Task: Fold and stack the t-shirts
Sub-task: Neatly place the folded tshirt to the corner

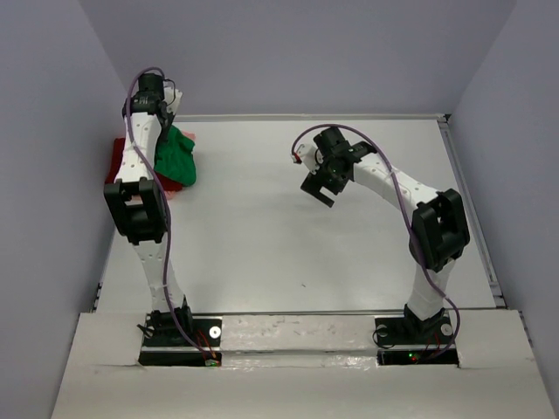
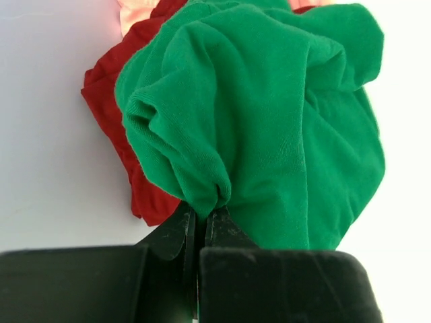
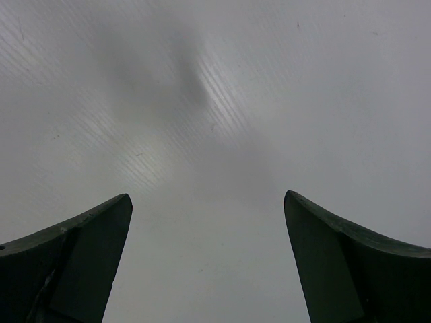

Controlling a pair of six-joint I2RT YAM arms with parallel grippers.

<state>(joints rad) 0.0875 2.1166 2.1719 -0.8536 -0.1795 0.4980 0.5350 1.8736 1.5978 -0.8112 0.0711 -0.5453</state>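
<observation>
Green cloth first: the bright green t-shirt (image 2: pixel 269 121), bunched up, pinched at a gathered fold by the left pincer (image 2: pixel 200 225), fingers pressed together on it, at the far left corner of the table (image 1: pixel 288 244). Just behind and under it, the dark red t-shirt (image 2: pixel 111 128); beyond that, a sliver of the pale pink t-shirt (image 2: pixel 135 13). Hard to tell whether the green one hangs clear or touches the red. Right pincer (image 3: pixel 209 262) spread wide, holding nothing, hovering over bare table near the middle, well apart from the stack. Step in hand, by the look: laying the green one onto the stack; red and pink already folded. Next move likely calls for lowering it onto the stack and letting go. Count: three t-shirts, one of each colour; two pincers.
</observation>
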